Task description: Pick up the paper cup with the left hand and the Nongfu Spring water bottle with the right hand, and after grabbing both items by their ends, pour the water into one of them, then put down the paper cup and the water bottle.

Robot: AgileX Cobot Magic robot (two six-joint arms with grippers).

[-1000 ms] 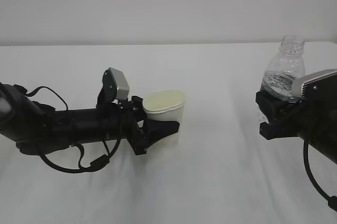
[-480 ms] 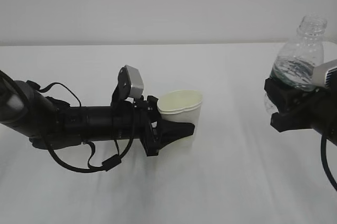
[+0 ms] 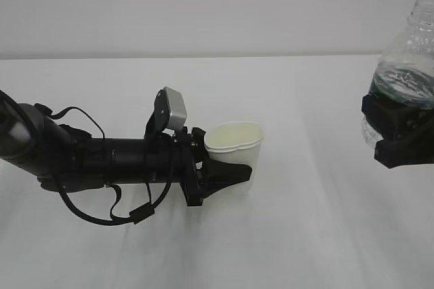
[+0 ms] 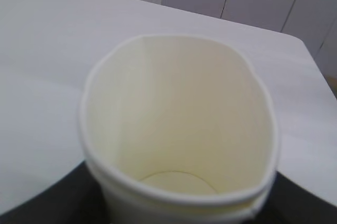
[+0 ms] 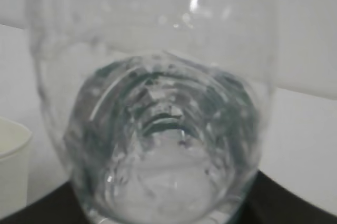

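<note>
The cup (image 3: 234,153) is upright, mouth up, near the middle of the table (image 3: 285,235); its rolled rim is pressed out of round into a flattened oval, and the cream inside shows a bare, dry bottom in the left wrist view (image 4: 179,129). The left gripper (image 3: 227,172) lies low and level over the table, reaching in from the left, its black fingers (image 3: 230,170) clamped on the cup's lower wall, one on the near side and the other hidden behind. Whether the cup's base touches the table cannot be told. The bottle (image 3: 407,65) is held up at the right edge of the exterior view, well apart from the cup and higher, neck leaning slightly right and partly cut off by the frame. Water (image 3: 405,89) fills only its lower part; the upper body is clear and empty. The right gripper (image 3: 400,133) grips the bottle's lower end, fingers closed against its sides. In the right wrist view the bottle (image 5: 158,129) fills the frame, ribbed, with a dark green tint low down and water (image 5: 163,182) pooled at the bottom; the cup's rim (image 5: 13,150) shows at the left edge. The table is covered in plain white, faintly creased; behind it stands a bare pale wall (image 3: 203,4)
</note>
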